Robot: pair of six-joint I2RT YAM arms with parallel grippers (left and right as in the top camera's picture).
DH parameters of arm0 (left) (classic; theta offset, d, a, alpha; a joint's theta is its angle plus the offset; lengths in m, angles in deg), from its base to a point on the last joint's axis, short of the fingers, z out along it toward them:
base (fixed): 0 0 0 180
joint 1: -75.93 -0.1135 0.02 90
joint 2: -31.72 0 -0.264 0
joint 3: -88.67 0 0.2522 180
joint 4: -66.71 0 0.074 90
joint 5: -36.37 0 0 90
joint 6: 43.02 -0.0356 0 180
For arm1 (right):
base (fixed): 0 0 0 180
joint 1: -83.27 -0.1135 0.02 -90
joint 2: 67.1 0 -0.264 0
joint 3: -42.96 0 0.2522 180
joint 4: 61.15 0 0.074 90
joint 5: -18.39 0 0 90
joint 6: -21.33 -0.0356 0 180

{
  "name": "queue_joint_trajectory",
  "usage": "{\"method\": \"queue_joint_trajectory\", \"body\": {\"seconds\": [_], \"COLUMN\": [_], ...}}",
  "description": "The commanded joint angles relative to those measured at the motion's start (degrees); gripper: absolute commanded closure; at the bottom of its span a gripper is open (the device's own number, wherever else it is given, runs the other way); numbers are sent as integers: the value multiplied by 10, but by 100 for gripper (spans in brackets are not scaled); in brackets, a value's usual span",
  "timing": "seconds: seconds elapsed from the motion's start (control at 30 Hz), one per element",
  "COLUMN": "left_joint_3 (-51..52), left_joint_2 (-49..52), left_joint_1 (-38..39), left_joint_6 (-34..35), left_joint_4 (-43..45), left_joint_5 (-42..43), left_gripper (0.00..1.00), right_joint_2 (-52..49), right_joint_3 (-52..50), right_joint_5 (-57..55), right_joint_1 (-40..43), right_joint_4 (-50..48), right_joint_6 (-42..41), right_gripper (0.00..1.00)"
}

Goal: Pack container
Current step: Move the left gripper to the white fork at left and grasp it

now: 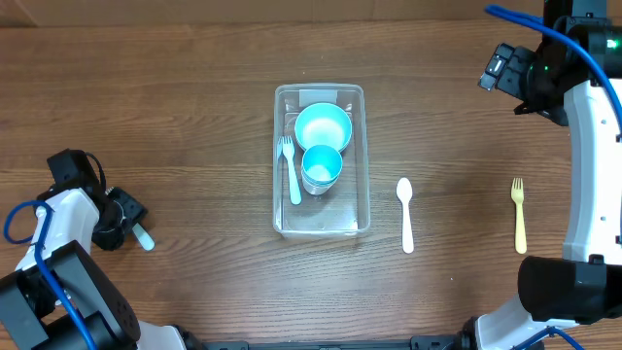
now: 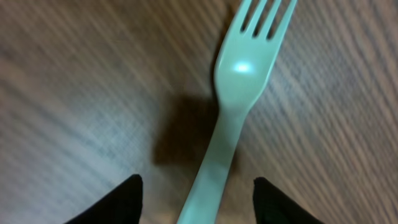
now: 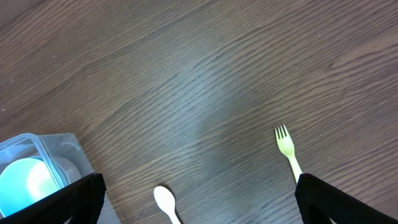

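the clear container (image 1: pixel 357 160) is sitting at the middle of the wooden table (image 1: pixel 194 117). it is holding a light-blue bowl (image 1: pixel 323 126), a light-blue cup (image 1: pixel 322 167) touching the bowl's near side, and a pale blue fork (image 1: pixel 289 167) lying along its left wall. a white spoon (image 1: pixel 405 214) is lying just right of the container, and a yellow fork (image 1: pixel 519 214) is lying farther right.

the left gripper (image 2: pixel 196 190) is hovering low at the table's left edge, its jaws spread on either side of a mint-green fork (image 2: pixel 239 81) without touching the handle. the right gripper (image 3: pixel 199 196) is hanging over the far right of the table, its jaws wide apart and gripping nothing.
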State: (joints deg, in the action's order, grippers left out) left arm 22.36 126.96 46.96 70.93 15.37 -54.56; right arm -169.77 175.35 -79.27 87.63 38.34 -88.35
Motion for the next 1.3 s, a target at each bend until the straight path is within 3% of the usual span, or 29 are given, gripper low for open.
{"method": "queue_joint_trajectory", "body": {"seconds": [0.0,0.2,0.33,0.8,0.93,1.1,1.27], "left_joint_3": [10,10,10,19,17,-7,-69], "left_joint_2": [-6,6,11,45,52,52,52], "left_joint_1": [-1,5,5,5,5,5,5], "left_joint_6": [-28,-28,-28,-28,-28,-38,-48], "left_joint_4": [33,59,64,71,76,59,-5], "left_joint_5": [25,24,21,-5,-2,72,82], "left_gripper": [39,39,51,53,67,83,86], "right_joint_2": [4,4,4,4,4,4,4], "right_joint_3": [3,3,3,3,3,3,3], "right_joint_5": [0,0,0,0,0,0,0], "right_joint_1": [-1,-1,-1,-1,-1,-1,-1], "right_joint_4": [-1,-1,-1,-1,-1,-1,-1], "right_joint_6": [-3,-3,-3,-3,-3,-3,-3], "right_gripper": [0,0,0,0,0,0,0]}}
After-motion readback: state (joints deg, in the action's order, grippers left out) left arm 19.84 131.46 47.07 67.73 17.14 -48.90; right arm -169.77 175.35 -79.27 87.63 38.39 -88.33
